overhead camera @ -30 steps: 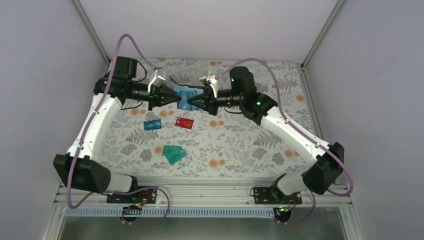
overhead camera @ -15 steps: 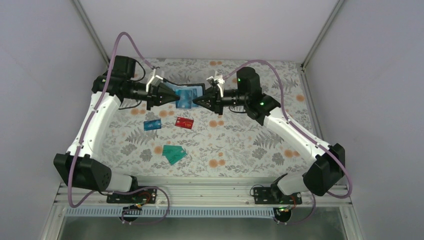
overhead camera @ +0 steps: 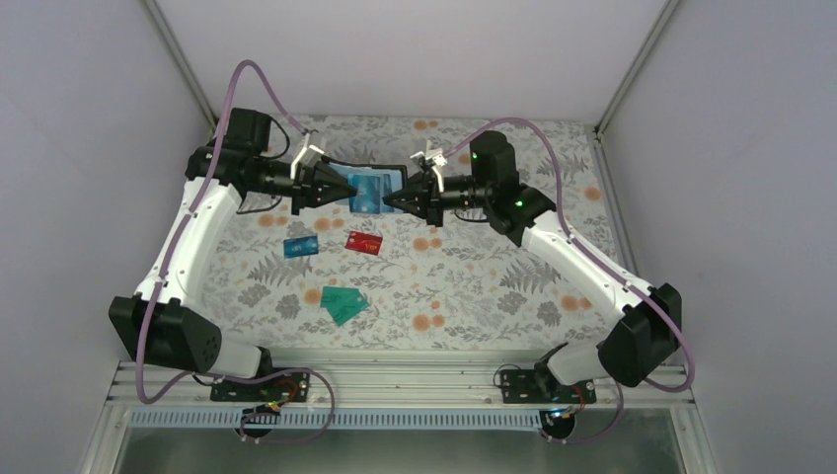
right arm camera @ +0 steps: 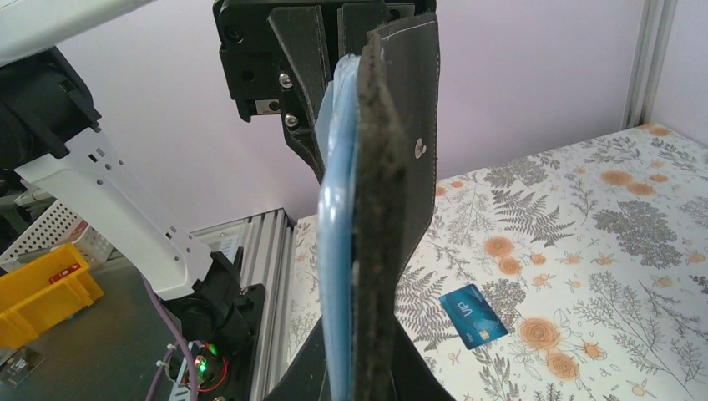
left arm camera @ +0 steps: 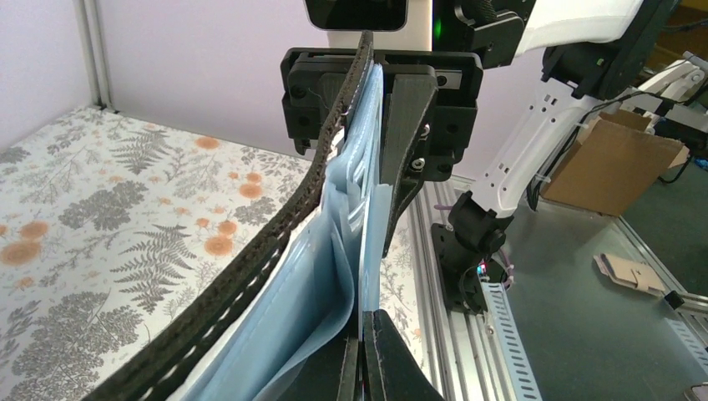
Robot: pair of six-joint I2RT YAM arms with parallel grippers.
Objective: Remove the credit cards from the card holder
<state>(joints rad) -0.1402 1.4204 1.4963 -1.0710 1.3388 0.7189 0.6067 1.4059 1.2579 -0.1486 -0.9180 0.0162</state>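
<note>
The card holder (overhead camera: 367, 188) hangs in the air at the back of the table, stretched open between my two grippers. Its black cover and light blue inner pockets show in the left wrist view (left arm camera: 305, 284). My left gripper (overhead camera: 347, 191) is shut on a thin blue inner flap (left arm camera: 361, 334). My right gripper (overhead camera: 387, 200) is shut on the other end, over the black cover and blue lining (right arm camera: 359, 359). On the table lie a blue card (overhead camera: 300, 246), a red card (overhead camera: 364, 242) and two overlapping teal-green cards (overhead camera: 342, 303). The blue card also shows in the right wrist view (right arm camera: 473, 315).
The floral table cover (overhead camera: 474, 286) runs to grey walls at the back and sides. An aluminium rail (overhead camera: 395, 380) with the arm bases lines the near edge. The loose cards lie below and in front of the held holder.
The two grippers have drawn slightly apart, the right one moving right, so the holder is spread wider between them. The cards on the table have not moved.
</note>
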